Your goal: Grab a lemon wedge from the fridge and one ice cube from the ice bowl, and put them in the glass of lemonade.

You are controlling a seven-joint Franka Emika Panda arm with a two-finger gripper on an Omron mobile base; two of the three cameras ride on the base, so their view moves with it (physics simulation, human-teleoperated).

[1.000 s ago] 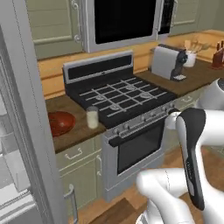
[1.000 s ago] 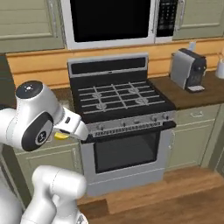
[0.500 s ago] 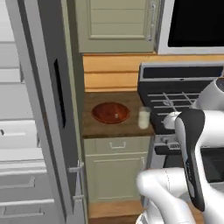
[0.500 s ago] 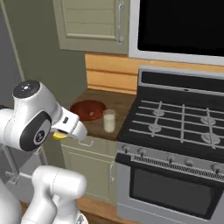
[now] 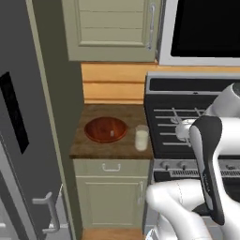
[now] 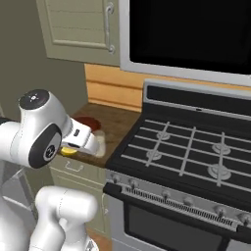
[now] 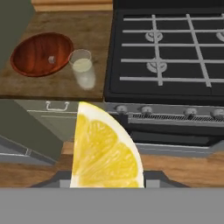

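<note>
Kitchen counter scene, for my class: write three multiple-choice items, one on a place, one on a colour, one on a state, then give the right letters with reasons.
1. Where does the glass of lemonade stand?
A) inside the bowl
B) between the ice bowl and the stove
C) on a burner

2. What colour is the bowl?
A) reddish-brown
B) white
C) blue

3. What is the gripper doing?
A) hanging empty
B) holding the glass
C) holding the lemon wedge

Answers: B, the glass sits on the counter right of the bowl; A, its wood is reddish-brown; C, the wedge sits between the fingertips.
</note>
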